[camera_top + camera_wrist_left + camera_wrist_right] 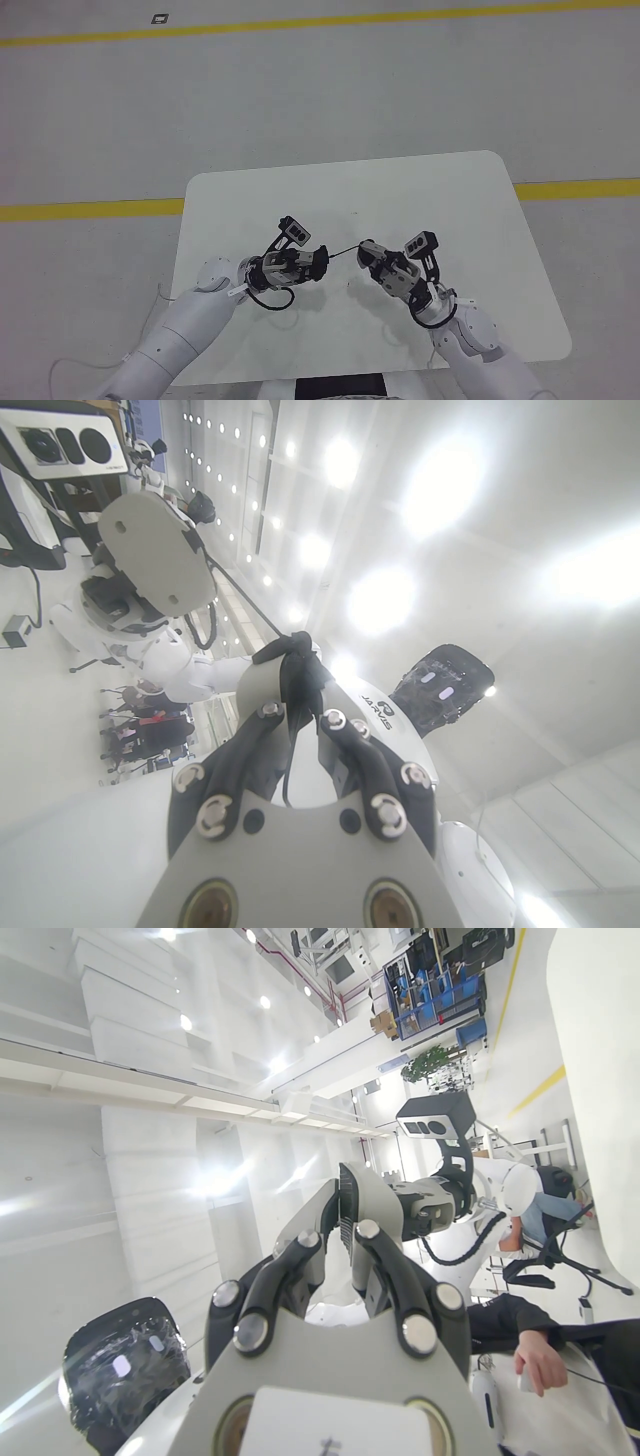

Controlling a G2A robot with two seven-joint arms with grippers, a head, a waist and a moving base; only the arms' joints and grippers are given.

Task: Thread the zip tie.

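A robotics lab hall — yellow floor lines [300, 21], bright ceiling lights [380, 592], blue storage racks [430, 995].

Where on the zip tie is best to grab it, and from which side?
Probably the bare middle of the zip tie, from above: it spans straight between the left pincer and right pincer, which cover both ends, and the table lies below.

The tie [343, 250] is showing black against the plain white table [450, 200], while the pale grey floor [400, 90] is bearing two solid yellow stripes [300, 22] across it.
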